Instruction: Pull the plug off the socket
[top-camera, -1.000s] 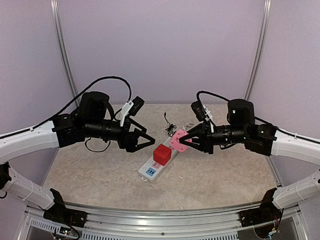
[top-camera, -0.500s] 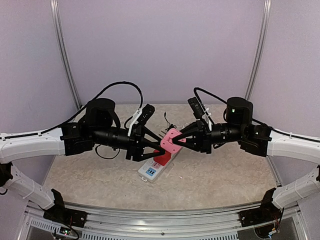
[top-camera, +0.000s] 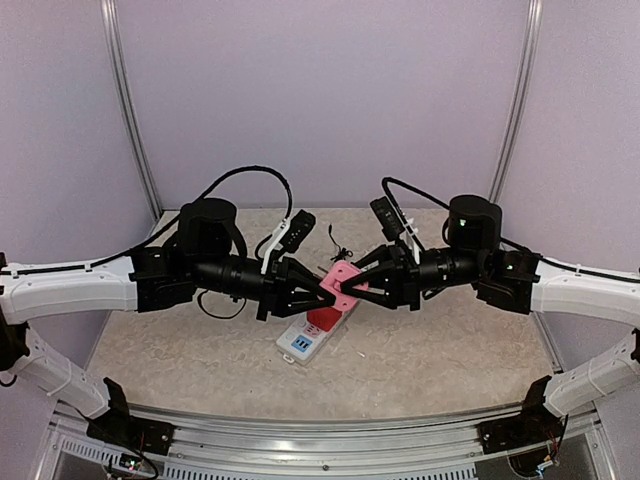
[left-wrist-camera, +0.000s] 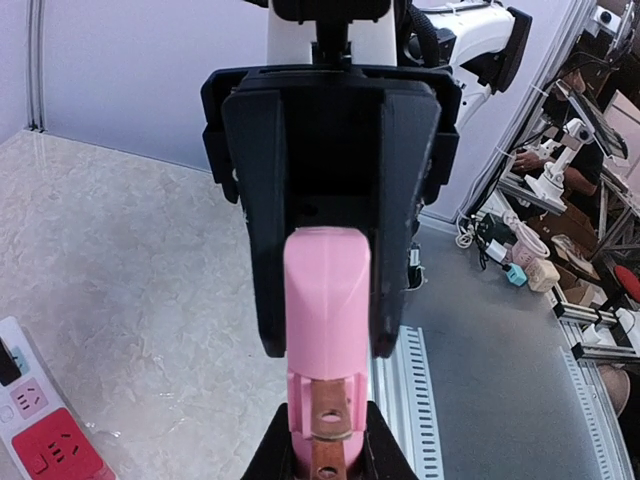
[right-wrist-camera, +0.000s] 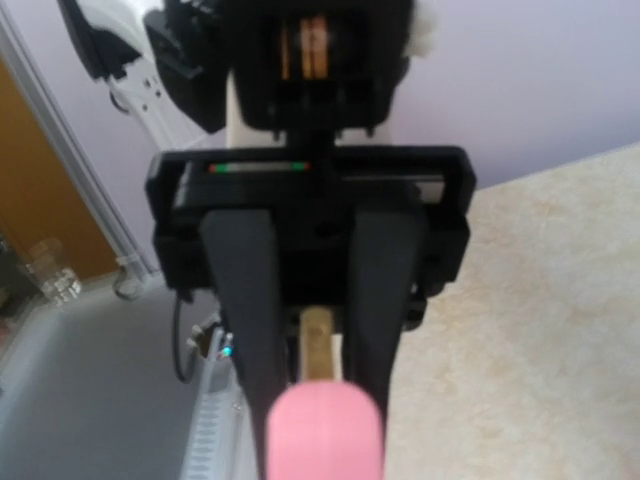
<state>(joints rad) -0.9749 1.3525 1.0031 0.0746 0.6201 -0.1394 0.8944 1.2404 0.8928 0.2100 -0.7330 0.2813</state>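
- lilac walls (top-camera: 320, 100) closed the cell on the far side and on both flanks.
- the mottled beige table (top-camera: 450, 350) looked hard and smooth, so a dropped part would likely bounce.
- the socket (top-camera: 298, 347) lay mid-table with a red cube (top-camera: 322, 318) seated on it.
- the right gripper (top-camera: 357, 285) was opening around the plug's pink body, and the left gripper (top-camera: 327, 294) clamped that body, a brass prong between its fingers.
- the plug hung free well above the socket; the left gripper's hold could slip if the right one let go.

You have 1 socket (top-camera: 300, 346) | 1 pink plug (top-camera: 343, 281) | 1 red cube adapter (top-camera: 321, 319) | 2 arms: left end effector (top-camera: 329, 296), right end effector (top-camera: 358, 285) | 1 black cable (top-camera: 337, 249), far
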